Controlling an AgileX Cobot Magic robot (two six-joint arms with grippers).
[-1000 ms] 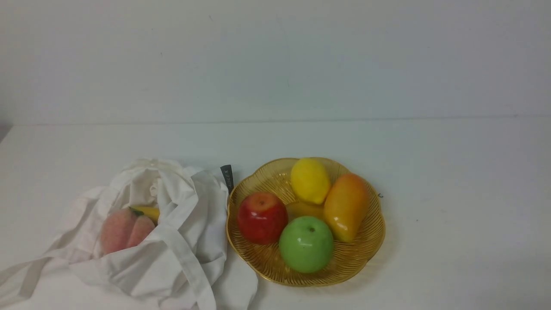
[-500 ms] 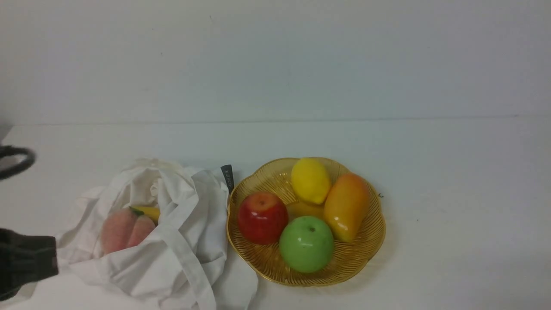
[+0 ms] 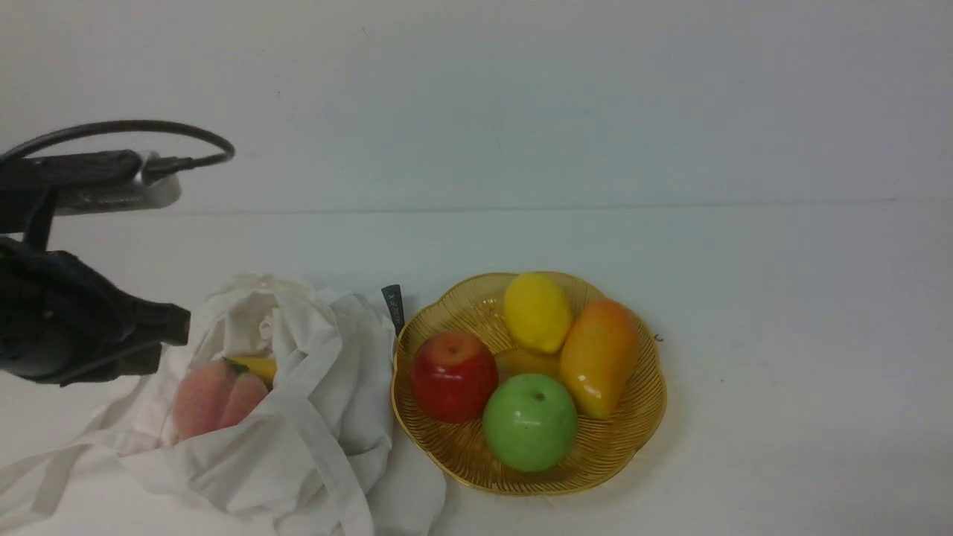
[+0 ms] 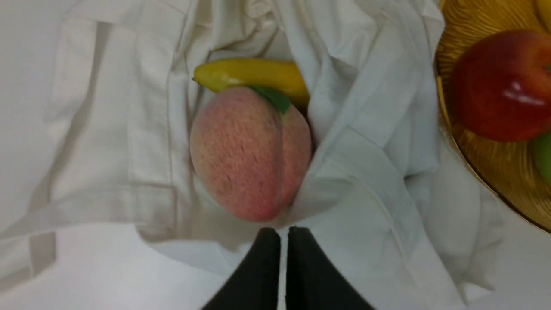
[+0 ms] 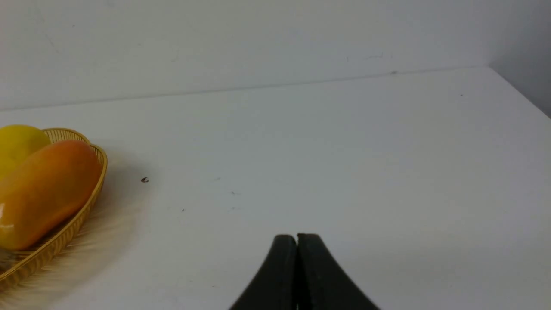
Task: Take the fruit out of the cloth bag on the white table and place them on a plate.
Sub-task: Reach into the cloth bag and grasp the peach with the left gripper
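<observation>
1. The peach (image 3: 212, 406) lies in the mouth of the cloth bag (image 3: 316, 447), left of centre in the frame, its lower edge tucked against the fabric. It is fuzzy and dusty pink, with a crease down its side and a green leaf (image 3: 235, 365) at the top.
2. Beside it, partly behind it in the front view, lies a smooth yellow tapered fruit (image 3: 257, 367); a fold covers one end.
3. What has just changed: the left arm (image 3: 74, 320) has swung further in from the left edge, up to the bag's upper left. The fruit and plate look unmoved, so this seems to be the approach to another pick, probably the peach.
4. The left tool (image 4: 284, 232) is all but closed, with a thin slit between its fingertips, and holds nothing. It would need to open well before going around the peach; the loose cloth could get pinched too.
5. The golden plate (image 3: 642, 439), at the middle of the frame, carries a red apple (image 3: 454, 377), a green apple (image 3: 530, 423), a lemon (image 3: 537, 313) and a mango (image 3: 599, 357). The task looks well along, with two visible fruits left in the bag.
6. The right tool (image 5: 297, 237) is closed on nothing, over the worktop (image 5: 344, 172).
</observation>
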